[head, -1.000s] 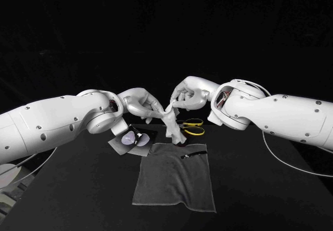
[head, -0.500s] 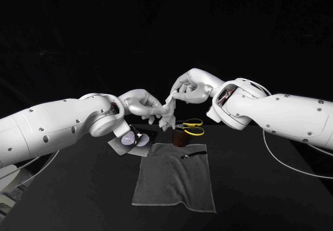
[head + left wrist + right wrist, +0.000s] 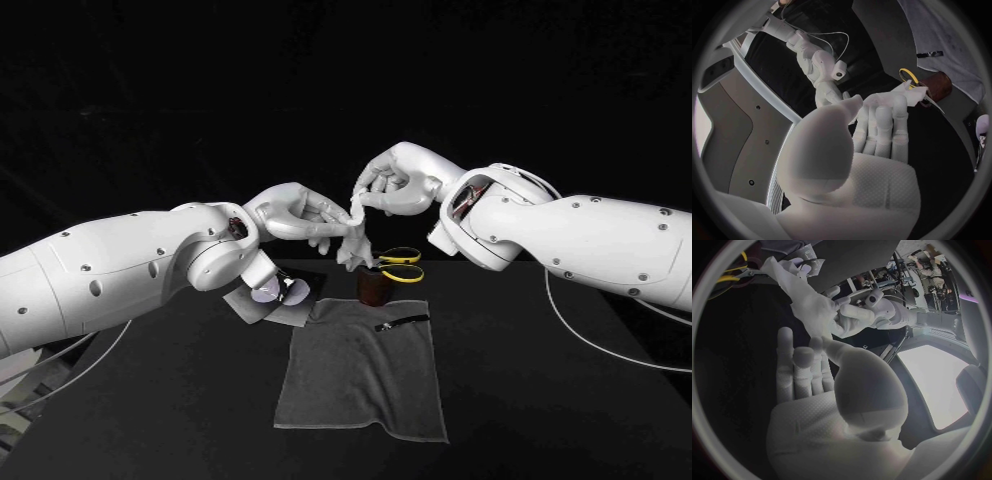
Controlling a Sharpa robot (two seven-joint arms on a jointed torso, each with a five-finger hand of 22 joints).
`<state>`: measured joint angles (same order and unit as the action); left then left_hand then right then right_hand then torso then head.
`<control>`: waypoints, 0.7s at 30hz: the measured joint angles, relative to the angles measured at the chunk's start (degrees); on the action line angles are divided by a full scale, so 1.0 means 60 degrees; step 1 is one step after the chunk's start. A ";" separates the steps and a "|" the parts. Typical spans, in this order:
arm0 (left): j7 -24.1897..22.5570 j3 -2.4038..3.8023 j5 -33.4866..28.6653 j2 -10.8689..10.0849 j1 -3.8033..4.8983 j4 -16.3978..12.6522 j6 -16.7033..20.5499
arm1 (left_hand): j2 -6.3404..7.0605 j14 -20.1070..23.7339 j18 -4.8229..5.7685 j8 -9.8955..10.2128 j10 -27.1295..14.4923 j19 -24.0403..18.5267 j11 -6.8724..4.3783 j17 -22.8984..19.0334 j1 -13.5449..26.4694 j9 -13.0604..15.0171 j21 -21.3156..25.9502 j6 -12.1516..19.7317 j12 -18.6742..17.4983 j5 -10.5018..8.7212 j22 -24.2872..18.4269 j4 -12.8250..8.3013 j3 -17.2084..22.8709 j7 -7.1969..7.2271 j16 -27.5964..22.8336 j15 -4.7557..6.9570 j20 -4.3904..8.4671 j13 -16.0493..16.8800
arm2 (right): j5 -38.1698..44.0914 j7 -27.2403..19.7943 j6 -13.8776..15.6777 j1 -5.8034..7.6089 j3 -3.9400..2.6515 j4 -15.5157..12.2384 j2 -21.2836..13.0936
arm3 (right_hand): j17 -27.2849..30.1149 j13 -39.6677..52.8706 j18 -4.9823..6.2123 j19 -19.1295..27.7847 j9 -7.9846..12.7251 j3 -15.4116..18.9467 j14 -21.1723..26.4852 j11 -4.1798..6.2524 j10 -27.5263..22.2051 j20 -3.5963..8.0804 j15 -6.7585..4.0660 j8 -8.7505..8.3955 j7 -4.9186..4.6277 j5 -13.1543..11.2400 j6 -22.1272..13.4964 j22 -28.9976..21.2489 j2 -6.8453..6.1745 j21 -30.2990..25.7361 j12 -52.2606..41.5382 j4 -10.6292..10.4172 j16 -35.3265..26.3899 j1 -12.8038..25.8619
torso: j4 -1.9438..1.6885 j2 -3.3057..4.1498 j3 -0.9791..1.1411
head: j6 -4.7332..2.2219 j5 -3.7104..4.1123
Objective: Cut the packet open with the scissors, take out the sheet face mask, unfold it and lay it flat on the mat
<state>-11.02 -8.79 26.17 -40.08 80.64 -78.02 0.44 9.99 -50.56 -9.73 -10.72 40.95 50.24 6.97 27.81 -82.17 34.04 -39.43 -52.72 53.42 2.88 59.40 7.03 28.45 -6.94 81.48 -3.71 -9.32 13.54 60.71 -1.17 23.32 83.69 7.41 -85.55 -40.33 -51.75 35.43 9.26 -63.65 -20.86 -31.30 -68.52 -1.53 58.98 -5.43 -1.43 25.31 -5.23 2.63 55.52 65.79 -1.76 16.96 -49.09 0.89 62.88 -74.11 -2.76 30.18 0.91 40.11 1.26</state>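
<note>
The white sheet mask hangs crumpled in the air above the far end of the grey mat. My left hand grips it from the side with its fingertips. My right hand, slightly higher, pinches the mask's top corner. In the left wrist view the mask bunches at my left hand's fingertips. In the right wrist view the mask stretches from near my right hand past my left hand. The yellow-handled scissors lie across the top of the brown jar. The cut silver packet lies left of the mat.
A brown jar stands at the mat's far edge, right under the mask's hanging end. A thin dark strip lies on the mat's far right part. The scissors and jar sit close together in the left wrist view.
My left hand has risen and moved closer to the right hand. The mask's hanging end has lifted, uncovering the brown jar. My right hand rose slightly.
</note>
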 measured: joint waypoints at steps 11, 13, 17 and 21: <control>-0.0226 0.0002 -0.0150 0.0084 -0.0064 0.0031 0.0039 | 0.0569 0.0273 0.0005 0.0665 -0.0453 -0.0136 0.0194 -0.0046 0.0113 -0.0617 0.0150 0.0652 -0.0001 0.0000 -0.0006 -0.0109 -0.0537 0.0346 0.0113 -0.0204 -0.0136 -0.0013 | -0.0108 0.0031 0.0013 0.0000 0.0000 -0.0040 0.0006 | -0.0039 -0.0008 -0.0007 -0.0034 0.0000 -0.0013 -0.0063 0.0001 0.0032 0.0033 -0.0002 0.0036 0.0008 -0.0001 0.0057 0.0011 -0.0025 0.0000 0.0000 0.0013 0.0051 0.0025 | -0.0003 -0.0002 -0.0001 | -0.0021 -0.0007; -0.0226 0.0002 -0.0106 0.0092 -0.0076 0.0033 0.0046 | 0.0633 0.0292 0.0006 0.0684 -0.0486 -0.0136 0.0213 -0.0046 0.0095 -0.0683 0.0157 0.0667 -0.0001 0.0000 -0.0032 -0.0136 -0.0662 0.0360 0.0141 -0.0222 -0.0136 0.0011 | -0.0120 0.0041 0.0027 0.0000 -0.0001 -0.0044 0.0010 | -0.0058 -0.0009 -0.0008 -0.0034 0.0000 -0.0036 -0.0063 0.0018 0.0050 0.0033 -0.0002 0.0036 0.0009 -0.0002 0.0057 0.0014 -0.0025 0.0000 0.0000 0.0037 0.0051 0.0025 | -0.0006 -0.0002 0.0000 | -0.0021 -0.0005; -0.0204 0.0002 0.0047 0.0107 -0.0113 0.0049 0.0088 | 0.0643 0.0342 0.0007 0.0684 -0.0546 -0.0112 0.0205 -0.0047 0.0084 -0.0772 0.0193 0.0510 0.0253 0.0000 -0.0070 -0.0157 -0.0903 0.0205 0.0282 -0.0206 -0.0159 0.0147 | -0.0152 0.0067 0.0079 0.0000 -0.0001 -0.0061 0.0017 | -0.0076 -0.0013 -0.0010 -0.0033 0.0000 -0.0058 -0.0098 0.0018 0.0051 0.0033 -0.0036 0.0036 0.0009 -0.0014 0.0057 0.0024 -0.0026 0.0000 0.0000 0.0023 0.0100 0.0025 | -0.0007 -0.0001 0.0000 | -0.0021 0.0006; -0.0166 0.0002 0.0242 0.0124 -0.0168 0.0072 0.0138 | 0.0643 -0.0188 0.0009 0.0684 -0.0541 0.0096 0.0131 0.0616 0.0084 -0.0970 0.0193 0.0383 0.0895 0.0000 -0.0086 -0.0144 -0.1290 0.0078 0.0588 -0.0120 -0.0149 0.0465 | -0.0199 0.0110 0.0157 0.0000 -0.0005 -0.0073 0.0019 | -0.0086 -0.0021 0.0083 -0.0034 0.0000 -0.0069 -0.0131 0.0035 0.0071 0.0033 -0.0004 0.0036 0.0009 -0.0019 0.0056 0.0025 -0.0051 0.0039 0.0001 0.0014 0.0106 0.0051 | -0.0008 -0.0001 -0.0001 | -0.0012 0.0008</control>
<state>-12.01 -8.78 27.62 -39.33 79.63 -77.59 1.27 13.85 -51.69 -9.67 -6.61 37.70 50.82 7.76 31.50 -81.67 28.22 -38.28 -50.42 58.79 2.88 58.89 6.17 20.71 -6.48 85.01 -4.43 -10.22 16.33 59.52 -0.51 24.26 83.69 7.38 -85.99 -40.21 -52.27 35.31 9.76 -63.85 -20.86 -31.71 -69.30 -1.32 59.41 -5.23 -1.46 25.52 -5.17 2.52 55.85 65.94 -2.07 17.19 -49.08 0.97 63.51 -73.80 -2.81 30.18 0.90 40.04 1.31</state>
